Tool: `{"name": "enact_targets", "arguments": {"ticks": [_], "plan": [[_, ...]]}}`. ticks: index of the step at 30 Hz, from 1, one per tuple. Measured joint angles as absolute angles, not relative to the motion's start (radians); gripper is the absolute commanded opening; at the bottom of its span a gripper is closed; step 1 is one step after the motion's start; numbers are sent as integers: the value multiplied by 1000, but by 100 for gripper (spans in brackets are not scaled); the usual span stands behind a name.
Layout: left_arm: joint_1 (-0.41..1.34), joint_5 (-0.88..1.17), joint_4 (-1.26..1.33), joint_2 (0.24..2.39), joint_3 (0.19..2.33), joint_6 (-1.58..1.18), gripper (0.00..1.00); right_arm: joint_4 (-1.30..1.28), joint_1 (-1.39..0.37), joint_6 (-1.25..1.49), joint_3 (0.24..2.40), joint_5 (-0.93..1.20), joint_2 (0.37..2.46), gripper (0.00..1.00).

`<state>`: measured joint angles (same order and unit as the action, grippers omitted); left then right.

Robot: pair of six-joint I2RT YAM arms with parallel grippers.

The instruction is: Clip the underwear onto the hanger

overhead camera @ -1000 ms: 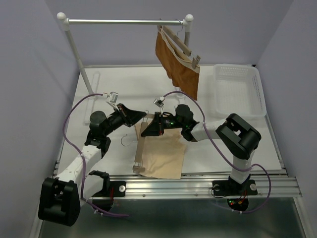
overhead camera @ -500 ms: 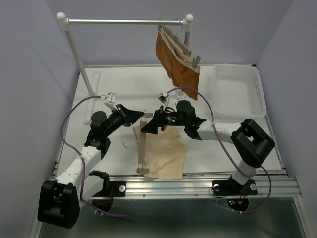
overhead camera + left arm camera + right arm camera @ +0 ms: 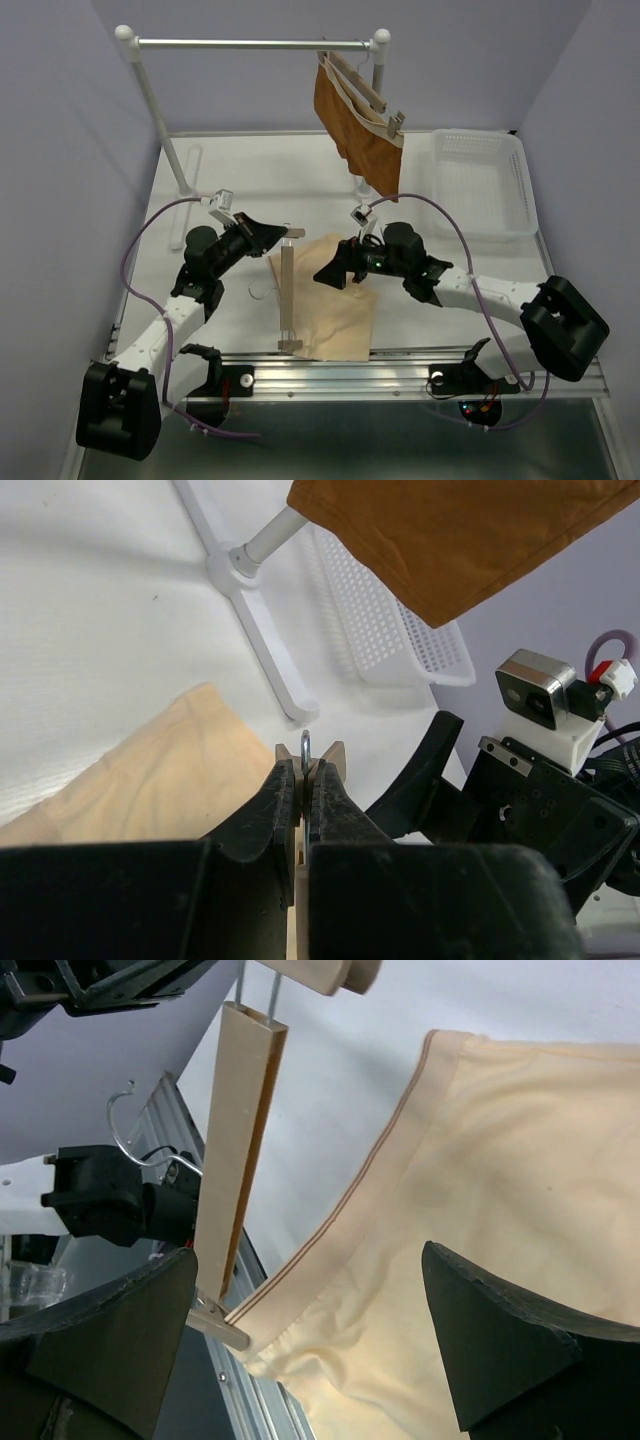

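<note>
Pinching far end of hanger [image 3: 288,290], left gripper [image 3: 303,785] clamped shut, steadying it for clipping. Empty right gripper [image 3: 328,272] spread wide, hovering over underwear [image 3: 340,315]. Underwear flat on table [image 3: 230,180] beside hanger, near corner seemingly in clip [image 3: 215,1312]; far corner unclipped.

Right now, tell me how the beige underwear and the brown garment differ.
The underwear lies flat on the table, its hanger along one edge; the brown garment hangs from the rail, clipped to the other hanger. The underwear is pale cream; the brown garment is rust-coloured. Both are soft cloth paired with a wooden hanger.
</note>
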<state>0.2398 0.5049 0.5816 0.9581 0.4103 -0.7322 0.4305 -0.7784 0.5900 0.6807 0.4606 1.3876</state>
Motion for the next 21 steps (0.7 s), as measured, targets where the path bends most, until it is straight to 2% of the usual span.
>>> {"name": "enact_targets", "arguments": {"ticks": [9, 21], "plan": [[210, 488, 564, 952, 368, -732, 0, 433, -714, 598, 619, 400, 1386, 100], [152, 497, 577, 953, 333, -741, 0, 590, -671, 682, 761, 354, 1751, 100]]}}
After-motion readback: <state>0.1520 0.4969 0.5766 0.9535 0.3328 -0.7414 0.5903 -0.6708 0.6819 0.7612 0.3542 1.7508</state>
